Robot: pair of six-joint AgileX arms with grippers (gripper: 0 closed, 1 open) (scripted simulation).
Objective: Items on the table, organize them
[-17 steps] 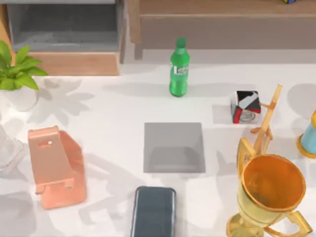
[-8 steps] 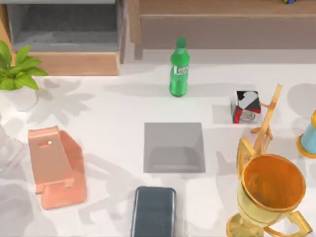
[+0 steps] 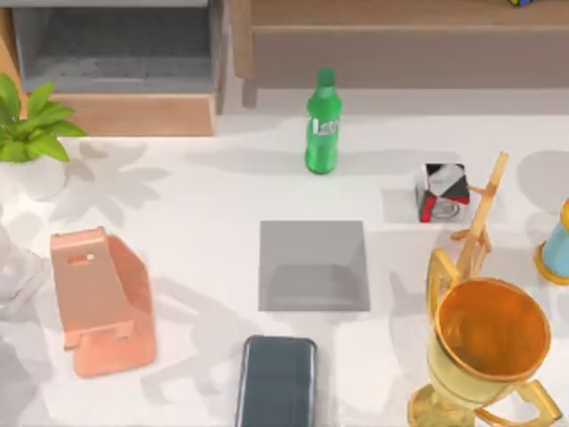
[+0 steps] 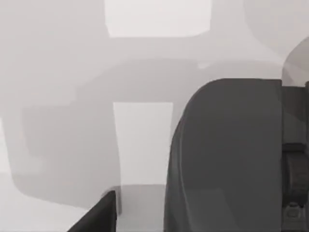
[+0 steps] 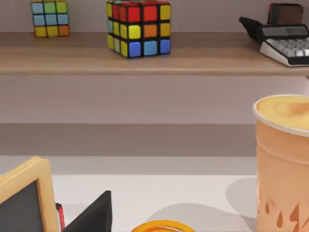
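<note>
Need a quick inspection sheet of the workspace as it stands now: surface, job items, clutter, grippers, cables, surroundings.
Surface: white glossy table, soft shadows across it.
Job's things: dark blue-grey smartphone flat at the near edge, just below the grey square mat; apart from it.
Clutter: pink phone stand on the left; green bottle upright at the back; gold trophy cup on the right; small black, white and red cube; wooden easel; potted plant far left.
Grippers: left gripper's dark finger seen close over the table; fingers' state cannot be told.
Cables: nothing seen.
Surroundings: wooden shelf with a Rubik's cube; orange paper cup.
</note>
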